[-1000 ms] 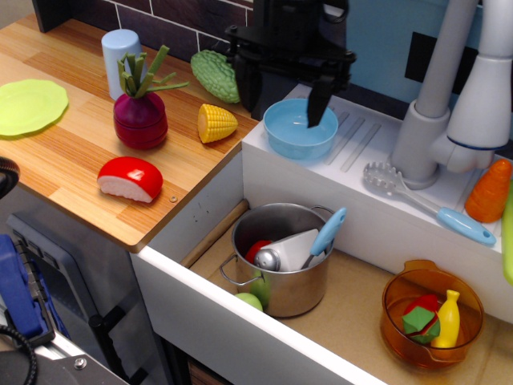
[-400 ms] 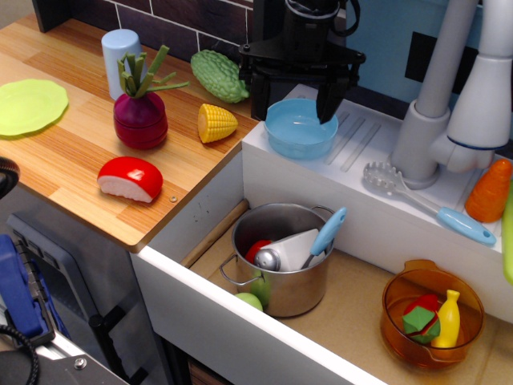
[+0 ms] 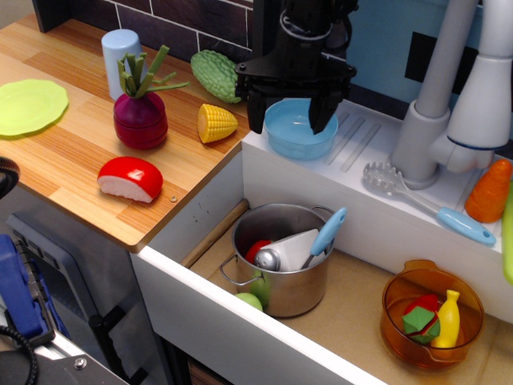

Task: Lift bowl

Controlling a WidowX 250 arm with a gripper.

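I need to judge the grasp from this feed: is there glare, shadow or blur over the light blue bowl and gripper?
In observation.image, the small round light blue plastic bowl is sharp and evenly lit, with faint highlights inside; the black gripper is dark, its detail lost but its outline crisp; the steel pot shows mild reflections.

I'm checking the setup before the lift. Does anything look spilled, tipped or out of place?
Nothing looks spilled or damaged. The bowl sits upright on the white ledge, with the open gripper straddling it. Only clutter: utensils lean out of the steel pot in the sink.
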